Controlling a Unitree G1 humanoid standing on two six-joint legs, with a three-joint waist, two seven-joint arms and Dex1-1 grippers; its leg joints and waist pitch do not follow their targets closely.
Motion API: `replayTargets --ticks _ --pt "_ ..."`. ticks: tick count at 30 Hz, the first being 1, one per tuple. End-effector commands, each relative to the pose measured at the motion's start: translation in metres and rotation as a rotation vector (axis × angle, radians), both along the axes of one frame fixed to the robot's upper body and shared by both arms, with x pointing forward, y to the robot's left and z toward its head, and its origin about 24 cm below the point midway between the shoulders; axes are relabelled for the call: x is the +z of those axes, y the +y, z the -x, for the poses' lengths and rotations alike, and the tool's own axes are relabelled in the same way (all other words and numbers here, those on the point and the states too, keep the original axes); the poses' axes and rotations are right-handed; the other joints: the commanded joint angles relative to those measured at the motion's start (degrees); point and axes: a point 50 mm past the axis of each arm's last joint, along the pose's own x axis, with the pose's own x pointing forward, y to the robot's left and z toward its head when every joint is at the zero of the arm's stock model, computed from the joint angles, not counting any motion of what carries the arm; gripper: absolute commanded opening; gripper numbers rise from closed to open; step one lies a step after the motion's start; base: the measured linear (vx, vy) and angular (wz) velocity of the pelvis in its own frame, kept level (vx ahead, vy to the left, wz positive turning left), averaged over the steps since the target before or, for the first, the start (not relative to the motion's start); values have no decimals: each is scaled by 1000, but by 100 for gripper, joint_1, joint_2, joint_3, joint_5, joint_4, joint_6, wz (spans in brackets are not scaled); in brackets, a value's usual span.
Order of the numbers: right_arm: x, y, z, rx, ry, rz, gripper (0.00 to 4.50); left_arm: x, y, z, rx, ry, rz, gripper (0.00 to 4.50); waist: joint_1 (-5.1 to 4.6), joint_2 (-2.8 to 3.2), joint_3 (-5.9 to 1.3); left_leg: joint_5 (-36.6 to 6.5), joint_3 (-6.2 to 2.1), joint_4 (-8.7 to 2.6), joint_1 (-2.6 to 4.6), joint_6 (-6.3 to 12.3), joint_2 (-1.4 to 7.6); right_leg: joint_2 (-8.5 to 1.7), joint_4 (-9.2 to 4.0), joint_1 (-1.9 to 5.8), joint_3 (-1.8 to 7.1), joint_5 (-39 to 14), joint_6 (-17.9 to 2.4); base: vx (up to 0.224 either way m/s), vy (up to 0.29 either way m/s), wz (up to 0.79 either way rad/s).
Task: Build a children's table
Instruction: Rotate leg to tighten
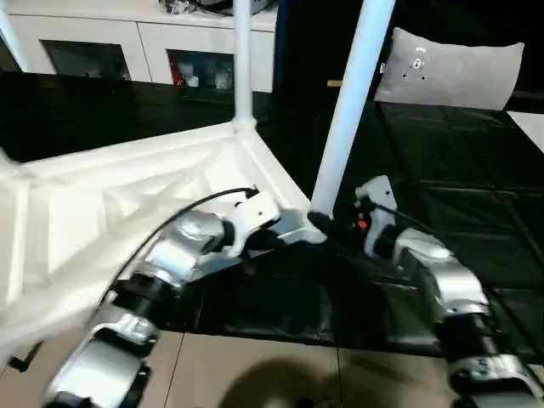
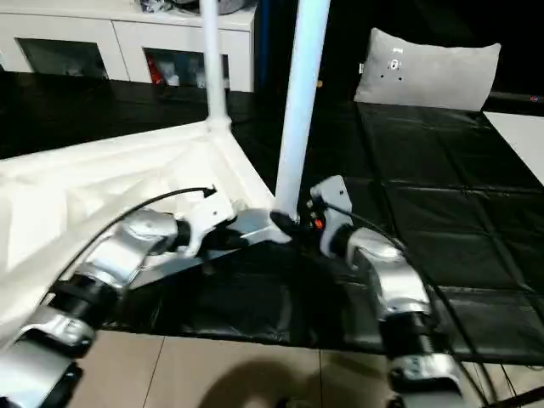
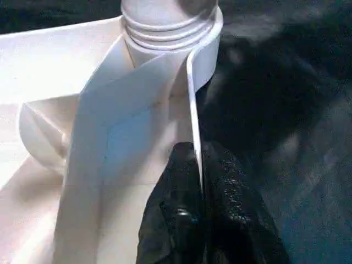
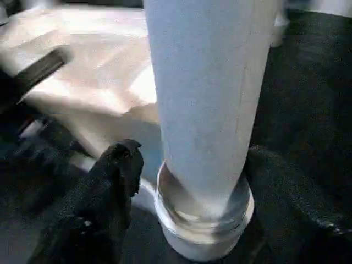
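Note:
The white tabletop (image 1: 102,204) lies upside down on a black mat, its ribbed underside facing up. Two white tube legs stand upright in corner sockets, one at the far corner (image 1: 242,59) and one at the near right corner (image 1: 348,102). My left gripper (image 3: 197,151) is shut on the tabletop's thin rim just beside the near corner socket (image 3: 165,33). My right gripper (image 4: 198,165) is open around the base of the near leg (image 4: 209,99). One finger (image 4: 118,170) stands a little off the leg and the other finger (image 4: 280,176) lies against its collar.
A white cabinet with glass doors (image 1: 136,42) runs along the back. A grey cushion (image 1: 450,68) lies at the back right on the black mat (image 1: 476,212). Beige floor (image 1: 255,374) begins at the mat's near edge.

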Motion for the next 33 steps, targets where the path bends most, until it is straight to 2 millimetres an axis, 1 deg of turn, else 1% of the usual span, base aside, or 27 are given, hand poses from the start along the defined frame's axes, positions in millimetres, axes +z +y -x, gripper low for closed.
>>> replayTargets --ticks 1,2,3,4,6,7,8,9,10,12,13,15,16,19,22,23,24,30,31,33 --pt "7 0 6 134 -39 -1 365 0 -2 10 -175 -13 -45 0 26 -5 -353 -894 92 -363 -92 561 -31 -339 -376 431 197 -1851 -952 0 0 0" --pt "7 -1 7 155 -40 4 378 0 -1 11 -188 -10 -46 0 29 -12 -353 -935 95 -364 -86 575 -26 -341 -386 424 199 -1912 -939 0 0 0" --pt "8 -3 10 197 -41 14 378 -1 2 13 -208 -3 -48 0 26 -12 -344 -915 97 -368 -90 552 -21 -340 -379 422 208 -1930 -934 0 0 0" --pt "8 -5 12 245 -38 26 378 -1 4 14 -235 7 -48 0 38 -10 -348 -928 104 -363 -69 543 -15 -338 -381 406 208 -1939 -957 0 0 0" --pt "8 -7 17 321 -44 46 378 -2 8 17 -281 25 -51 0 65 -9 -343 -960 105 -365 -70 542 -8 -342 -375 409 210 -1966 -972 0 0 0" --pt "9 -10 21 392 -31 54 378 -2 12 20 -329 45 -55 0 90 -28 -350 -950 101 -363 -72 560 -7 -346 -363 415 209 -1943 -993 0 0 0" --pt "9 -10 22 402 -27 54 378 -2 12 21 -336 48 -56 0 105 -23 -354 -904 100 -364 -75 559 -1 -350 -352 424 216 -1891 -997 0 0 0" --pt "9 -11 23 433 -17 53 378 -2 14 22 -355 55 -58 0 116 -24 -349 -857 109 -364 -72 558 3 -337 -339 414 218 -1784 -1037 0 0 0" --pt "9 -12 24 450 -12 51 354 -1 15 22 -367 57 -60 0 137 -21 -349 -855 116 -362 -63 555 6 -338 -335 413 215 -1769 -1051 0 0 0" --pt "9 -12 27 522 23 37 342 -1 17 26 -427 77 -70 0 158 -22 -351 -867 118 -359 -70 549 9 -339 -334 419 210 -1836 -1027 0 0 0" --pt "9 -12 28 550 45 33 333 -1 17 28 -454 85 -77 0 171 -55 -349 -840 114 -361 -79 551 11 -343 -327 425 204 -1907 -999 0 0 0" --pt "7 -11 29 599 77 39 308 -1 17 31 -501 93 -88 0 176 -43 -345 -856 118 -359 -73 544 21 -341 -333 409 204 -1937 -990 0 0 0" --pt "6 -11 30 609 85 38 302 -1 17 32 -510 95 -92 0 184 -59 -345 -861 122 -358 -72 531 20 -345 -336 406 207 -1979 -972 0 0 0" --pt "3 -11 32 664 128 28 276 1 17 33 -542 104 -88 0 224 -71 -343 -840 127 -359 -61 501 22 -344 -335 398 209 -2031 -960 0 0 0" --pt "2 -10 34 693 151 26 251 2 17 33 -556 109 -85 0 277 -65 -352 -767 129 -358 -51 479 32 -347 -318 395 219 -1950 -961 0 0 0" --pt "2 -10 34 693 151 26 243 2 17 33 -556 109 -85 0 279 -68 -349 -768 132 -358 -55 477 29 -343 -321 394 218 -1936 -964 0 0 0" --pt "1 -10 35 702 160 23 222 2 17 33 -560 111 -84 0 285 -73 -347 -775 133 -357 -56 464 26 -342 -319 396 217 -1942 -954 0 0 0" --pt "0 -10 39 687 185 -31 202 1 17 32 -521 140 -28 0 289 -76 -356 -726 134 -352 -63 436 12 -332 -319 410 213 -1953 -905 0 0 0" --pt "1 -8 39 663 180 -46 201 1 16 31 -494 141 -10 0 300 -59 -361 -698 127 -353 -63 441 18 -339 -312 411 213 -1915 -916 0 0 0" --pt "1 -6 39 641 177 -53 200 1 16 31 -468 142 3 0 293 -72 -356 -686 131 -354 -69 433 11 -329 -315 416 211 -1894 -908 0 0 0"
